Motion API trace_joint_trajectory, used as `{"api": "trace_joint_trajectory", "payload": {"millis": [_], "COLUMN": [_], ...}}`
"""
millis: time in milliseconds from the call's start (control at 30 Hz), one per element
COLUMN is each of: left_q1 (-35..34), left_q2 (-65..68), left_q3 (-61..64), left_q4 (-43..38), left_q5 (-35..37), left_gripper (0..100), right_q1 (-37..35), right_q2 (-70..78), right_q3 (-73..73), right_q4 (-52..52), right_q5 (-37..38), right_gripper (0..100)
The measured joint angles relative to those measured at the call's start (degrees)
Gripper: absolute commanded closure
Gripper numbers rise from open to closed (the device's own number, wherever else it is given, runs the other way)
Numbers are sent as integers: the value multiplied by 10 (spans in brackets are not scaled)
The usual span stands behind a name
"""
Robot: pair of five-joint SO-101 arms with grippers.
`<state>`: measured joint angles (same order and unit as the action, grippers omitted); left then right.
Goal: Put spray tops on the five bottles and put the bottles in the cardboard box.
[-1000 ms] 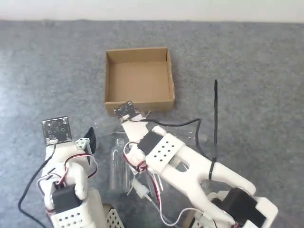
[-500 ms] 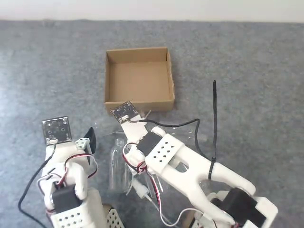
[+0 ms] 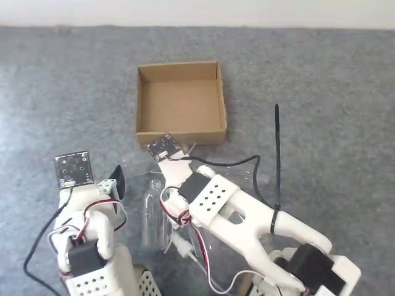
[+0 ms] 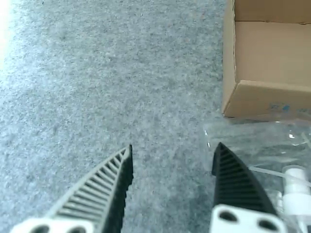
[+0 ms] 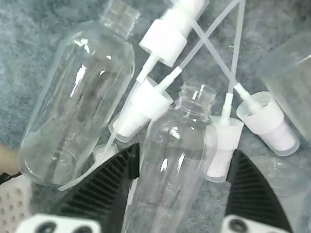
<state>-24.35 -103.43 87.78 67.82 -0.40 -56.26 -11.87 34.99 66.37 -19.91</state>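
The open cardboard box (image 3: 179, 102) stands at the table's far middle, with nothing in it. In front of it lies a cluster of clear bottles (image 3: 154, 216) and white spray tops (image 3: 182, 247). My right gripper (image 5: 184, 151) is open just above this cluster, its fingers on either side of an uncapped bottle (image 5: 177, 145). Another uncapped bottle (image 5: 77, 102) lies beside it, with several loose spray tops (image 5: 167, 34) around them. My left gripper (image 4: 172, 160) hangs open over bare carpet, left of the cluster. A lying bottle (image 4: 262, 141) and the box corner (image 4: 243, 97) are near it.
Grey carpet covers the table (image 3: 321, 92), with free room left and right of the box. The right arm's black cable (image 3: 237, 161) and an upright cable tie (image 3: 277, 154) stand over the bottles' right side.
The right arm has stayed in place over the bottles. The left arm has kept still.
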Motion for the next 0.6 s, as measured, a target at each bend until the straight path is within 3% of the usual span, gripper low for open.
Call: {"api": "trace_joint_trajectory", "payload": {"millis": [167, 600], "left_q1": [0, 0], "left_q2": [0, 0], "left_q3": [0, 0], "left_q4": [0, 0], "left_q5": [0, 0], "left_gripper": [747, 747], "right_q1": [-2, 0], "right_q2": [47, 69], "right_q3": [0, -7], "right_q4": [0, 3], "right_q5": [0, 21], "right_gripper": [734, 920]}}
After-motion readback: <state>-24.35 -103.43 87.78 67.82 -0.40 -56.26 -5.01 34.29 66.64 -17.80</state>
